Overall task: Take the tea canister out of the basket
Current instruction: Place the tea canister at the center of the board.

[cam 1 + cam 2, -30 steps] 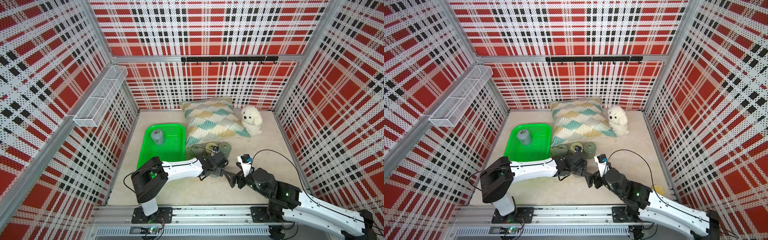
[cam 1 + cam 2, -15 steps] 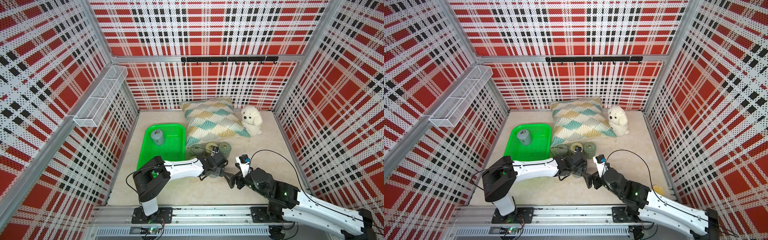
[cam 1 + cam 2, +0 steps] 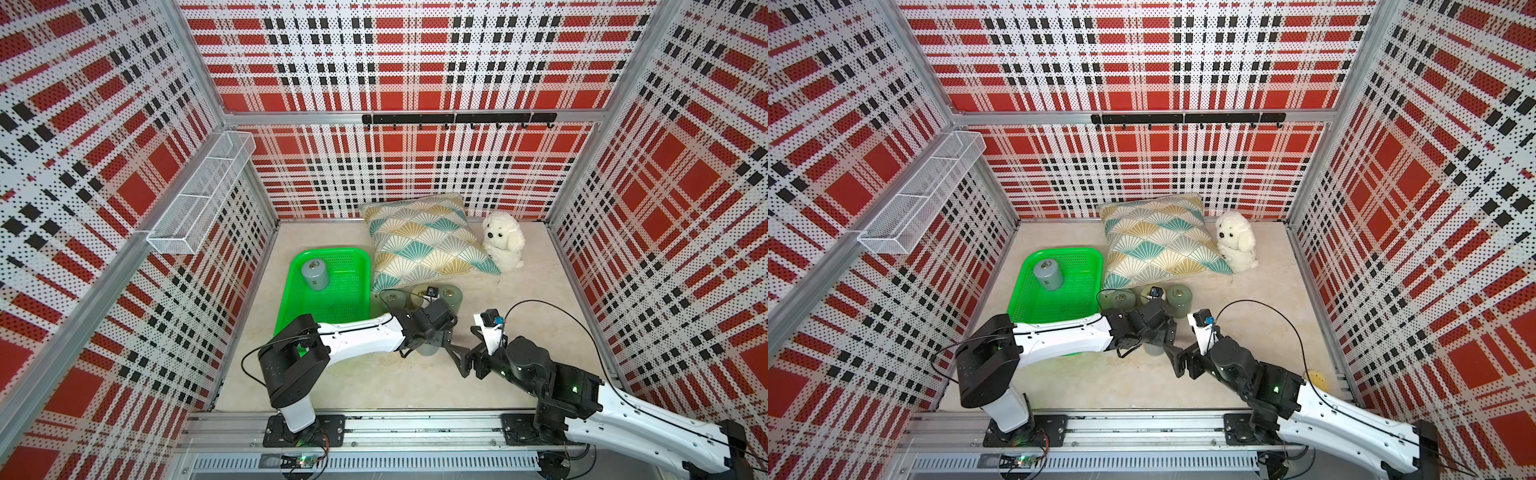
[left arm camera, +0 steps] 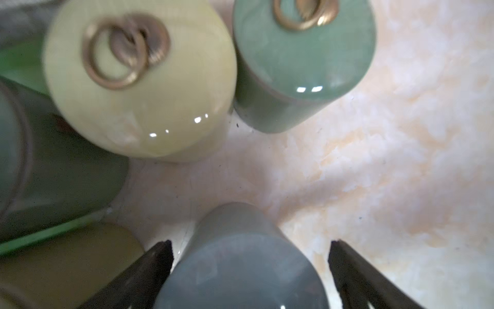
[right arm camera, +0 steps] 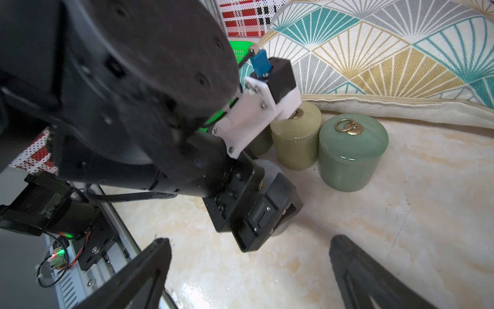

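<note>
The tea canister (image 4: pixel 240 267) is standing on the bench (image 3: pixel 374 382) outside the green basket (image 3: pixel 332 251), sitting about where it was a second ago. It's looking glossy, grey-blue and upright. Your left pincer (image 4: pixel 250 246) is straddling it with fingers spread. Your right pincer (image 5: pixel 250 240) is hovering beside it, gaping and empty. A second canister (image 3: pixel 314 274) is sitting in the basket.

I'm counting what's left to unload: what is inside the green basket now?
One grey tea canister stands upright toward the far end of the basket; the mesh floor around it looks bare. The left arm covers the near edge; that strip is hidden.
</note>
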{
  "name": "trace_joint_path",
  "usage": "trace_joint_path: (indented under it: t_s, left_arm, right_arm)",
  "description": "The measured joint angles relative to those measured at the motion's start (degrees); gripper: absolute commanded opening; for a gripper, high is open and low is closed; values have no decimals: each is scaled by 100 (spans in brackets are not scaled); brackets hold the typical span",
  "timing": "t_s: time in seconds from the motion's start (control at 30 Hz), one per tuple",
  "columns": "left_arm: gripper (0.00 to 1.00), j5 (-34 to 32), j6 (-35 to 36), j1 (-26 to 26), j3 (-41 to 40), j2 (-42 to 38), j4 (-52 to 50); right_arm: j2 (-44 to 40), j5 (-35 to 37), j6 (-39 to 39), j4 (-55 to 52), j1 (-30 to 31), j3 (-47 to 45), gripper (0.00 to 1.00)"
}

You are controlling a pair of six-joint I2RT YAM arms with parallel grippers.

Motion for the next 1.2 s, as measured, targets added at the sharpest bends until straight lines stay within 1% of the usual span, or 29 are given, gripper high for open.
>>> trace_joint_path:
  t_s: [0.1, 0.2, 0.4, 0.5, 0.6, 0.73, 0.83, 1.0, 1.2]
  left_arm:
    - [99, -94, 2, 68, 114, -308, -28]
    - [99, -144, 0, 264, 118, -684, -70]
    - [99, -286, 0, 852, 15, -1462, -151]
    - [99, -313, 35, 1250, -107, -1952, -234]
    - [99, -295, 129, 1810, -249, -2420, -286]
    - [99, -162, 236, 2789, -490, -2883, -315]
    - [99, 28, 295, 3488, -752, -3067, -299]
    - [99, 372, 479, 4417, -1036, -3025, -293]
    - [99, 566, 566, 5316, -1204, -2645, -46]
  right_arm:
    - [-11, -63, -26, 57, 0, 0, 100]
    - [94, -129, -101, 216, 0, 0, 100]
    - [638, -227, -354, 820, 0, 59, 100]
    - [1036, -289, -518, 1198, 0, 192, 100]
    - [1456, -348, -678, 1593, 0, 382, 100]
    - [2107, -527, -863, 2109, 0, 693, 100]
    - [2533, -645, -970, 2483, 0, 800, 100]
    - [3012, -778, -1137, 2887, 0, 815, 100]
    - [3099, -994, -1137, 3362, 0, 623, 100]
